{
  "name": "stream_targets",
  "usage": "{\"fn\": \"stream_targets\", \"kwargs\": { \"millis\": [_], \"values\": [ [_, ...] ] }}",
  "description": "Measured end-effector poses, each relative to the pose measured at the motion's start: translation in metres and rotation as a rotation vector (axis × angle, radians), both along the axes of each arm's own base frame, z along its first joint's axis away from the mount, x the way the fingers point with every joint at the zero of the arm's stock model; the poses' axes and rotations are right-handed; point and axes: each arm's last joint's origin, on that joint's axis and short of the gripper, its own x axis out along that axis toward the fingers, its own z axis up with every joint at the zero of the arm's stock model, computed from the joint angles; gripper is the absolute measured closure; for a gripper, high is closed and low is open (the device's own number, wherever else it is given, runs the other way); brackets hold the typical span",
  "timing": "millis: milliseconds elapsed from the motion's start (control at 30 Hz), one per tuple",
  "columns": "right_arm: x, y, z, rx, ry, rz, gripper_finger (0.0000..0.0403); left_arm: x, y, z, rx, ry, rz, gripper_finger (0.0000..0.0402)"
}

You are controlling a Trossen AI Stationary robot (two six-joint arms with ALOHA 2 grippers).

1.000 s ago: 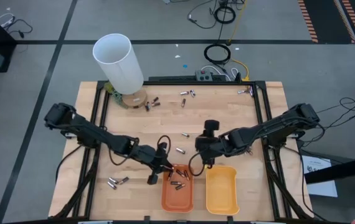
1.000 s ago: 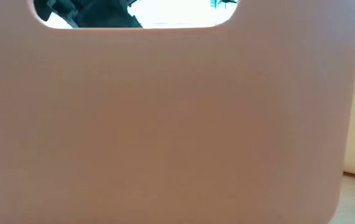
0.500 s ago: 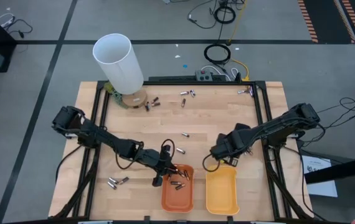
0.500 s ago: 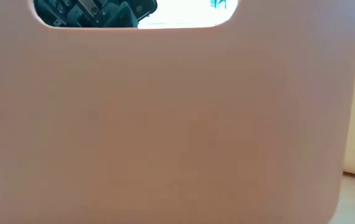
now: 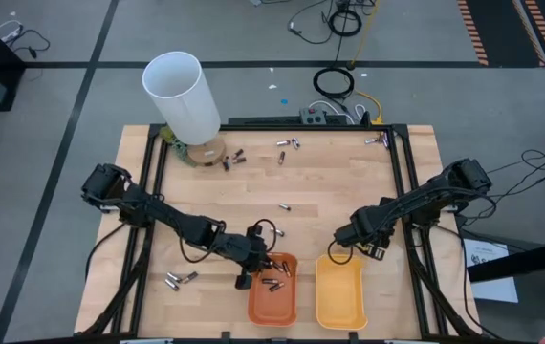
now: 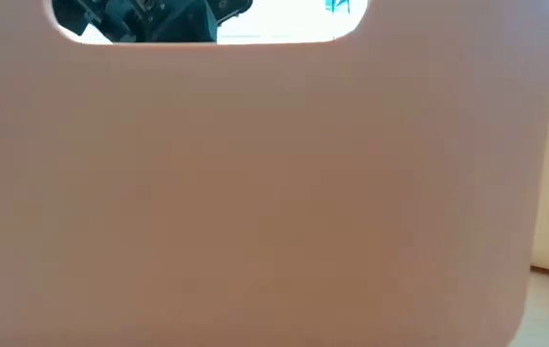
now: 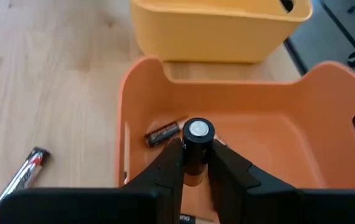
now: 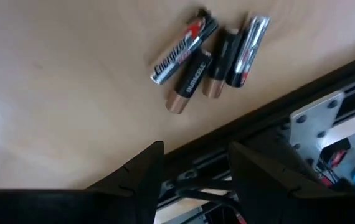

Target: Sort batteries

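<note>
High view: left gripper (image 5: pixel 261 263) at orange tray (image 5: pixel 272 304) rim; right gripper (image 5: pixel 347 239) beside yellow tray (image 5: pixel 340 296); loose batteries (image 5: pixel 180 279) scattered on table (image 5: pixel 339 172).

Low view: filled by tray wall.

Left wrist view: fingers (image 7: pixel 165 167) clenched on a dark battery (image 7: pixel 196 144) above orange tray.

Right wrist view: fingers (image 8: pixel 141 168) parted, empty; four cells (image 8: pixel 212 56) by the table's edge.

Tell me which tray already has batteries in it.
The orange tray: several batteries lie on its floor, and the left gripper holds one more above it. The yellow tray beside it shows none.
</note>
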Motion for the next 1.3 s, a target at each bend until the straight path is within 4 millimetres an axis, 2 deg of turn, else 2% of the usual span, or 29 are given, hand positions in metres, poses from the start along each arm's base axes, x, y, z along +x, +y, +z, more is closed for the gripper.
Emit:
{"fn": "stream_targets", "kwargs": {
  "millis": [167,367,600,733,967,1100,1300],
  "values": [
    [-0.011,-0.003,-0.02,0.016,0.006,-0.005,0.0232,0.0,0.0,0.0,0.003,-0.002,-0.007,0.0309],
    [-0.006,-0.002,-0.02,0.034,-0.049,-0.006,0.0242,-0.001,0.0,-0.001,0.006,0.013,-0.012,0.0289],
    [-0.006,-0.002,-0.02,0.041,-0.051,-0.006,0.0256,0.002,-0.001,0.004,0.021,-0.004,-0.028,0.0243],
    [-0.01,-0.003,-0.027,0.038,-0.056,-0.015,0.0257,0.006,-0.002,0.01,0.021,-0.027,-0.033,0.0227],
    [-0.019,-0.005,-0.044,0.043,-0.072,-0.074,0.0258,0.006,-0.003,0.015,0.051,-0.052,-0.063,0.0224],
    [-0.02,-0.005,-0.047,0.053,-0.093,-0.075,0.0258,0.004,-0.003,0.024,0.078,-0.087,-0.088,0.0224],
    [-0.019,-0.007,-0.047,0.052,-0.089,-0.08,0.0258,-0.007,0.001,0.053,0.094,-0.183,-0.114,0.0223]
  ]
}}
